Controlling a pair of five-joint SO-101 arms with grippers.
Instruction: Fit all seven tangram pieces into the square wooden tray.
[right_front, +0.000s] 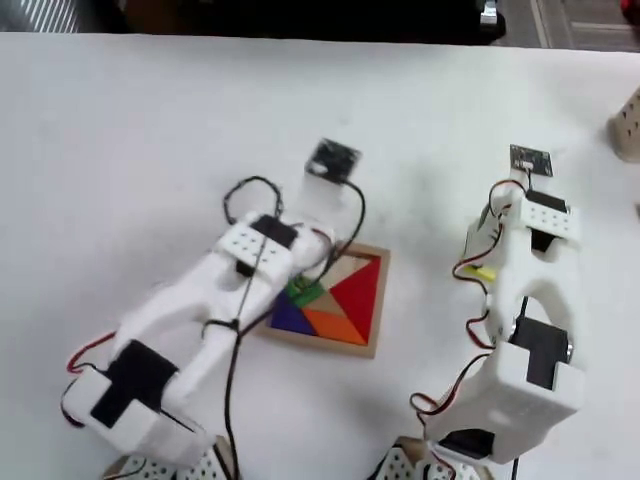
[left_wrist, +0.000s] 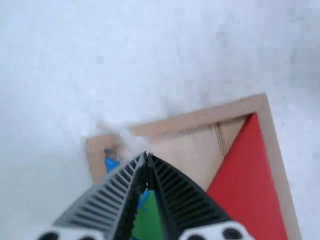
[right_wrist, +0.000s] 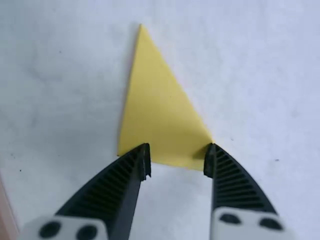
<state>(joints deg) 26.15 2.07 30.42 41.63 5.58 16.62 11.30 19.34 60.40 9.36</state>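
L fingers (left_wrist: 177, 195), ribbed, pressed together over corner of square wooden tray (left_wrist: 200, 117); red triangle (left_wrist: 245, 175) inside. R fingers (right_wrist: 125, 182) spread astride flat yellow triangle (right_wrist: 157, 110) on white bench (right_wrist: 260, 60), well apart from tray.

Yellow triangle (right_wrist: 159, 112); red triangle (left_wrist: 247, 186); tan tray (left_wrist: 200, 116); white table (right_front: 150, 130).

White-shelled arms (right_front: 520, 300) — black motors, red and black cables — carry ribbed dark fingers (right_wrist: 125, 185).
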